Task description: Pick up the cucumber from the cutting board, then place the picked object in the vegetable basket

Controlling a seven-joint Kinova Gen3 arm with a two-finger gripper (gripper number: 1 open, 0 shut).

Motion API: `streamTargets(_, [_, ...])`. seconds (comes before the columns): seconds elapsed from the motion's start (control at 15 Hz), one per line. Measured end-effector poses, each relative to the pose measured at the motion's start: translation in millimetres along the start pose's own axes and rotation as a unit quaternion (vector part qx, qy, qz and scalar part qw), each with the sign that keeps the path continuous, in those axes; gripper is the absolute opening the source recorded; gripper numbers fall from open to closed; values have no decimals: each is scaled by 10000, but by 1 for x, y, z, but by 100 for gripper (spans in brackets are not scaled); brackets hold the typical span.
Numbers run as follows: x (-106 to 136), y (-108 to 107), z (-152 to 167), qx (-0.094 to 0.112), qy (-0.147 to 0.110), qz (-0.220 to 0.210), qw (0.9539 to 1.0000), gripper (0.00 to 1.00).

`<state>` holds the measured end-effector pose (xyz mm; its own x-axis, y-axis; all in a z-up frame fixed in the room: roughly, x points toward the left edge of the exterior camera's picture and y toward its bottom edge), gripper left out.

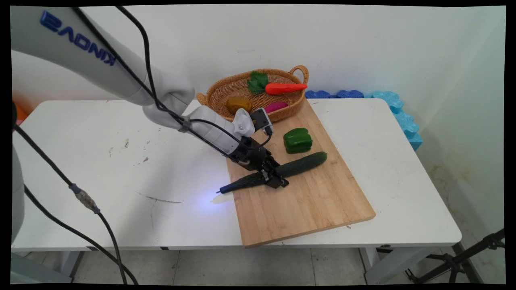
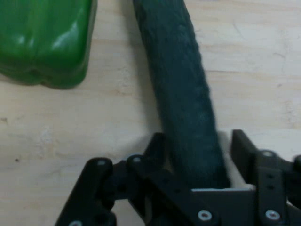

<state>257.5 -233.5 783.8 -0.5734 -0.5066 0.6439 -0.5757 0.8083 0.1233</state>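
A long dark green cucumber (image 1: pixel 302 164) lies slantwise on the wooden cutting board (image 1: pixel 306 201), its thin left end sticking out past the board's left edge. My gripper (image 1: pixel 276 177) is down at the cucumber's middle, shut on it. In the hand view my gripper (image 2: pixel 197 141) has one finger on each side of the cucumber (image 2: pixel 183 94), pressing against it. A green bell pepper (image 1: pixel 297 140) stands just behind the cucumber, apart from it; in the hand view this pepper (image 2: pixel 44 40) is at the upper left.
A wicker basket (image 1: pixel 217 94) at the board's far end holds a carrot (image 1: pixel 284 88), a brown potato (image 1: pixel 238 104) and a magenta vegetable (image 1: pixel 276 106). Blue foam pieces (image 1: pixel 399 108) line the wall at the back right. Black cables hang over the table's left side.
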Motion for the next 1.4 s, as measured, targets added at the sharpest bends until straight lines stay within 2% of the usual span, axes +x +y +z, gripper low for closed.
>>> streamTargets(0.67, [3,3,2,33,-8,155,9999,0])
streamTargets(1.4, [24,-7,-33,201,249,355,9989,0])
